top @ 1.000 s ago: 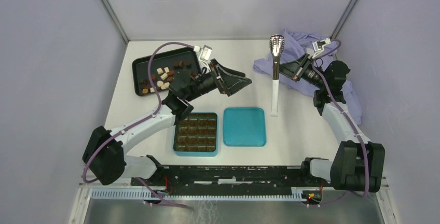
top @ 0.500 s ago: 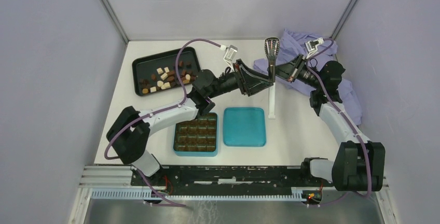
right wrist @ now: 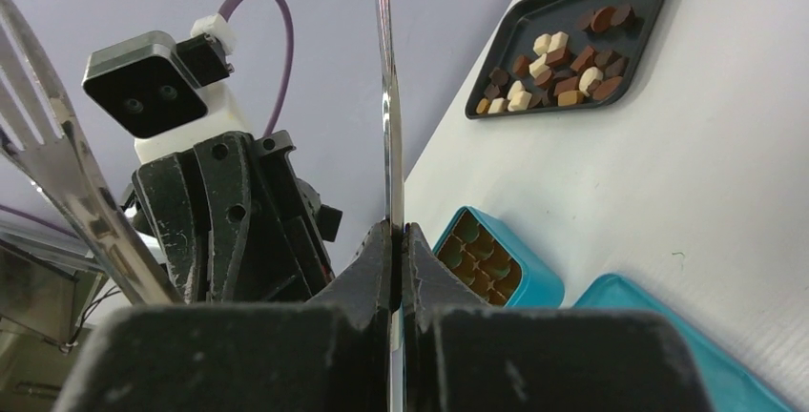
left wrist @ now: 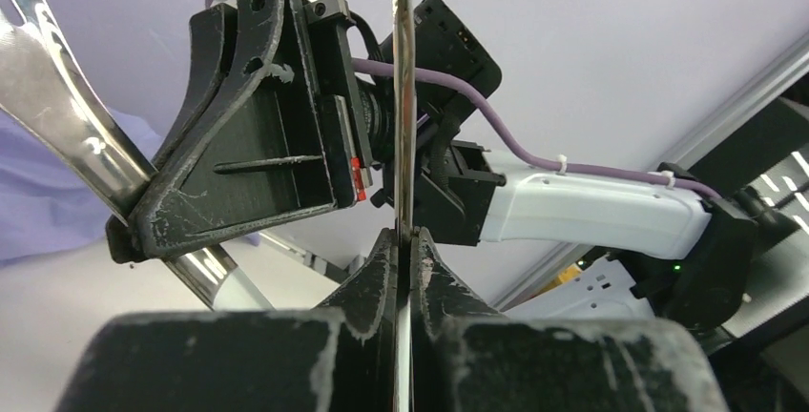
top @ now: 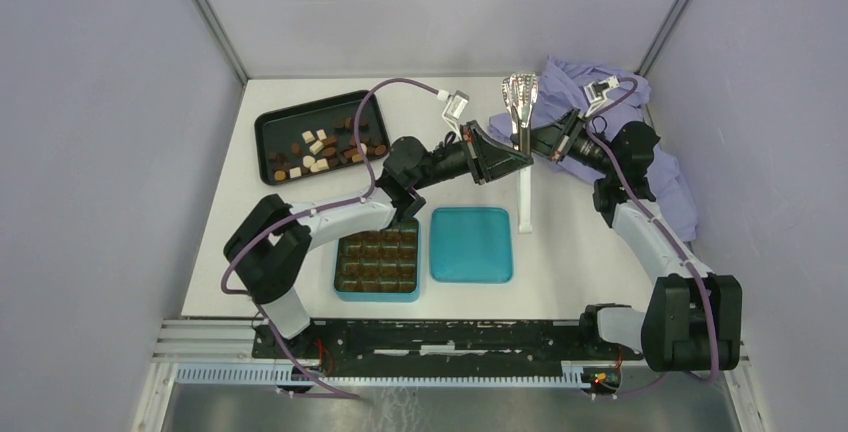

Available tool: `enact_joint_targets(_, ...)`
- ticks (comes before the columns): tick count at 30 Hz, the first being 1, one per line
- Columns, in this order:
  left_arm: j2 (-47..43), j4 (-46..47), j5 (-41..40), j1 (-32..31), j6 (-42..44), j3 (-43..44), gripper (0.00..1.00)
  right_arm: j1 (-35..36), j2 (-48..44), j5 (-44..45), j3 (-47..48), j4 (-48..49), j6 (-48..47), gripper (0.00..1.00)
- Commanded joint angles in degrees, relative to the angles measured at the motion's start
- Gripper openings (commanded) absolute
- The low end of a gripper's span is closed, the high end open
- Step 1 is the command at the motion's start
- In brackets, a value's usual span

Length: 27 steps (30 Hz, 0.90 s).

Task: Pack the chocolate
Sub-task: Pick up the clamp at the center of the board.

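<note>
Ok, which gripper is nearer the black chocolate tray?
Left. The left gripper clamps the tongs on the side facing the black tray; the right gripper clamps them from the far side.

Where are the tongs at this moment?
In the top view the tongs sit right of centre, between the teal lid and the purple cloth, pinched from either side by the left gripper and right gripper.
</note>
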Motion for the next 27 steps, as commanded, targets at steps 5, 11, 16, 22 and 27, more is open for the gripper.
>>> enact_joint_targets(5, 0.8, 9.1, -0.7, 1.0, -5.3, 0.8, 0.42, 0.7, -2.7, -0.9, 1.7, 4.4, 0.9, 0.0)
enact_joint_targets(11, -11.8, -0.2, -11.8, 1.1, 7.6, -7.3, 0.89, -0.1, -1.1, -0.8, 7.5, 5.1, 2.1, 0.0)
enact_joint_targets(16, -22.3, -11.8, -19.0, 1.0, 18.7, -10.9, 1.0, -0.2, 0.3, 0.3, 12.4, 4.3, 3.5, 0.0)
enact_joint_targets(22, -20.4, -10.6, -9.8, 1.0, 15.8, -10.3, 1.0, -0.1, 2.3, 2.9, 17.8, -0.7, 6.1, 0.0)
enact_joint_targets(27, -16.0, -1.7, -10.0, 0.5, 11.1, -10.0, 1.0, 0.4, 3.1, 4.5, 18.4, -4.1, 8.1, 0.0)
